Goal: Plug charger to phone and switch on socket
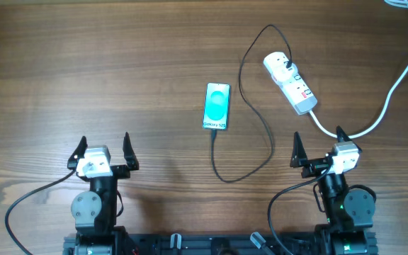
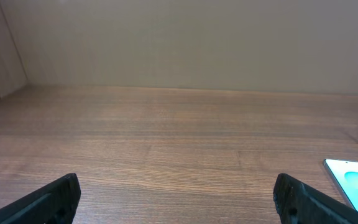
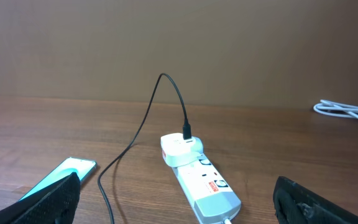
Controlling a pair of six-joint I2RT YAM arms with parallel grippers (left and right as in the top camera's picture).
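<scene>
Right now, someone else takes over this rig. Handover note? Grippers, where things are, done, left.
Grippers: left gripper open, empty, at the near table edge. The right gripper is open, empty, just short of the power strip.
Things: phone lies flat mid-table, screen lit. The charger cable runs from the white adapter on the power strip, loops round and meets the phone's near short edge.
Done: cable end is at the phone; a seated plug can't be confirmed.
Left: check the plug, then press the strip's switch. Its state is unreadable.
</scene>
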